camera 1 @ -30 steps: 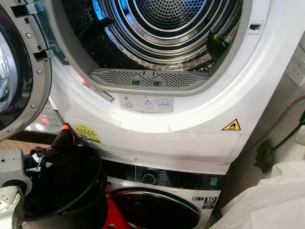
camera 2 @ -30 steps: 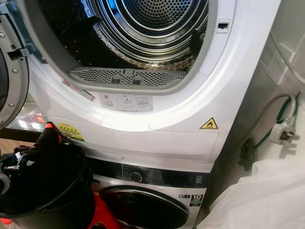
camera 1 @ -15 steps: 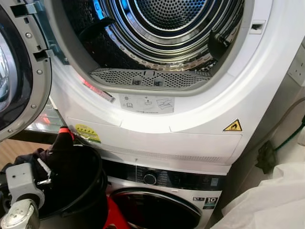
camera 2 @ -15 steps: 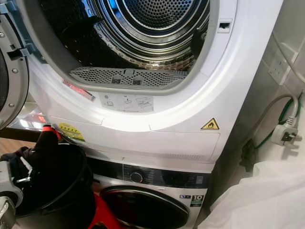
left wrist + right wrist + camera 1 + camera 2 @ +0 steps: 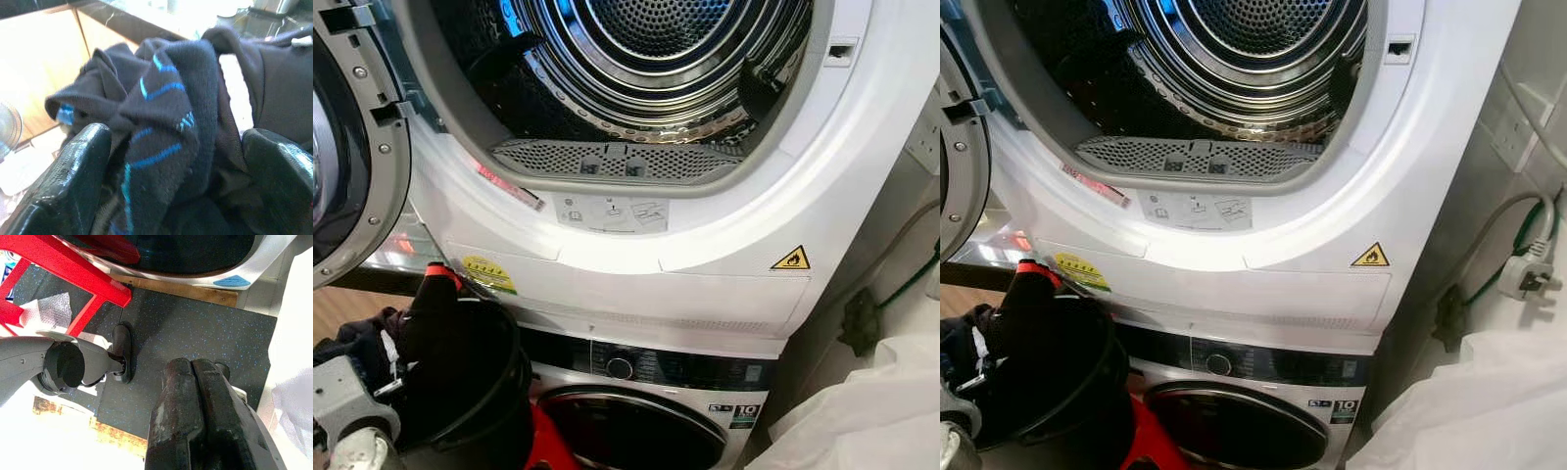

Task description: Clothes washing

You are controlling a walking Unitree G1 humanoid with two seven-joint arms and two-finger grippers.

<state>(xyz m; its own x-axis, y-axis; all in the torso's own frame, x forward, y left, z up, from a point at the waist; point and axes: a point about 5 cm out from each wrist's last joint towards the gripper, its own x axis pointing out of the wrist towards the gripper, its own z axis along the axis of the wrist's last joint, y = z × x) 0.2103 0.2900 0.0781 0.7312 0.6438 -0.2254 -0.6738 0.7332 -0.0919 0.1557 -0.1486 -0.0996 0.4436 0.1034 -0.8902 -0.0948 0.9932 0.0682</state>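
The left arm [image 5: 347, 426] is sitting low at the robot's left, its silver wrist block angled upward toward a black bucket [image 5: 494, 392] just beside it. In the left wrist view, the left gripper [image 5: 173, 181] is open around a bunched dark garment with blue stripes [image 5: 161, 127]; its two black fingers [image 5: 73, 176] are standing apart on either side of the cloth, with the fabric bulging up between and beyond them. More dark clothing [image 5: 440, 323] is heaping over the bucket's rim, just ahead of the claw, with a small orange-red tip [image 5: 438, 271] poking up at its top.

Above and to the right of the claw, the dryer [image 5: 724, 255] is standing with its round door [image 5: 352, 147] swung open to the left. The steel drum [image 5: 656, 59] is lying well above the claw, and the perforated lint filter [image 5: 617, 162] is sitting at the lower lip of the opening. Below the dryer, level with the bucket, the washing machine [image 5: 656, 411] is showing its control dial [image 5: 620, 367] and dark round door.

Further right, a plug and cable [image 5: 1523, 274] are hanging by the wall above a white sheet [image 5: 1469, 411].

The right arm is hanging idle, pointing down. In the right wrist view, the right gripper [image 5: 195, 411] is holding its fingers pressed together over a dark speckled floor mat [image 5: 195, 338], with a red stool leg [image 5: 68, 269] off to one side.
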